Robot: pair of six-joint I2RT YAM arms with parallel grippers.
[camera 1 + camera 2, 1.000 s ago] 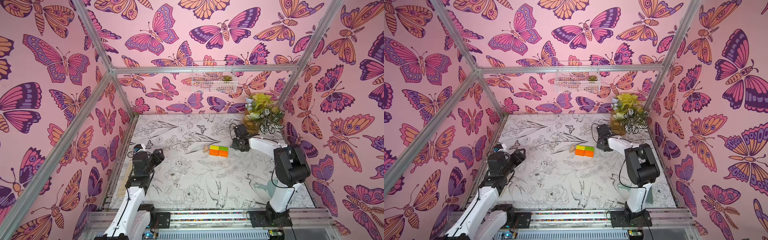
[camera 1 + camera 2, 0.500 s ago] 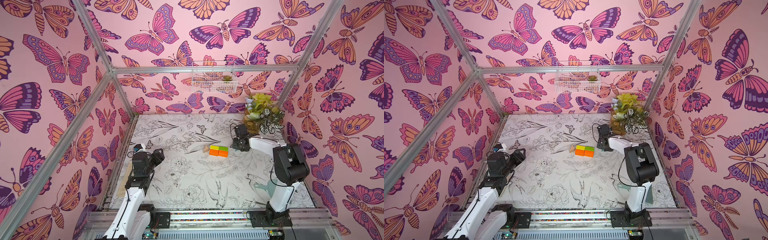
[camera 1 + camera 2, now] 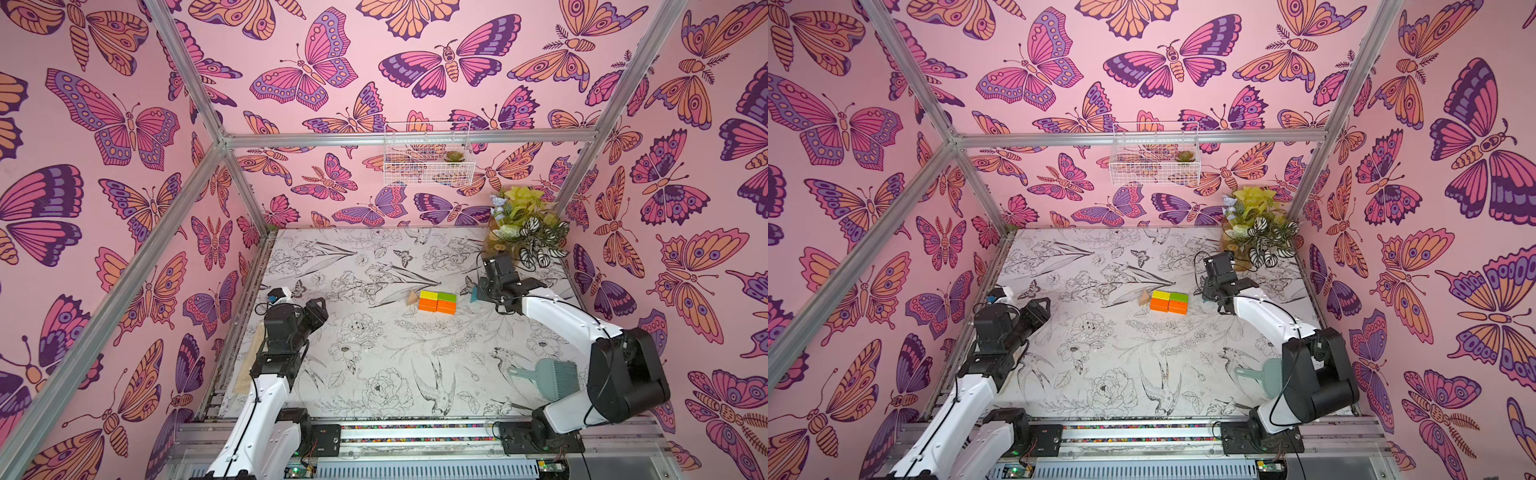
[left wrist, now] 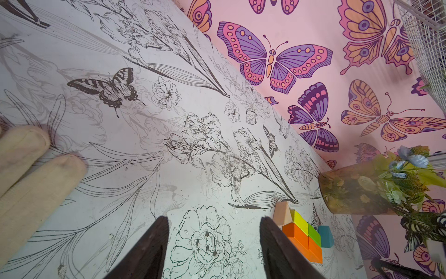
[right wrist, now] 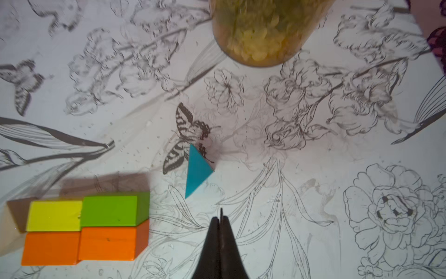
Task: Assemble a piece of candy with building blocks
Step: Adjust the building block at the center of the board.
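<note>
**A:** Top views. Your piece of candy (image 3: 437, 301) lies mid-table (image 3: 374, 374), somewhat toward the back wall. Its long axis runs across the table, from your left arm's side to your right arm's side.

**B:** Body. The yellow brick (image 5: 54, 215) and green brick (image 5: 109, 210) sit end to end on the back-wall side. The two orange bricks (image 5: 77, 245) sit end to end on the side nearer the arm bases. All four touch and form one rectangle of flat, matte-painted faces.

**A:** Left end. The tan triangle (image 3: 412, 298) rests against the end of the yellow brick. You cannot read which way its tip points.

**B:** Right end. The teal triangle (image 5: 196, 170) lies flat with its triangular face up, near the green brick but clear of it. Its long edge faces the bricks and the opposite corner points away from them, so this end is not joined.

**A:** Your right gripper (image 5: 220, 216) has its fingers pressed together on nothing. The tips are just short of the teal triangle and do not touch it.

**B:** Your left gripper (image 4: 214, 223) has its jaws spread and empty. It sits above the table on its own side, well apart from the bricks.
</note>
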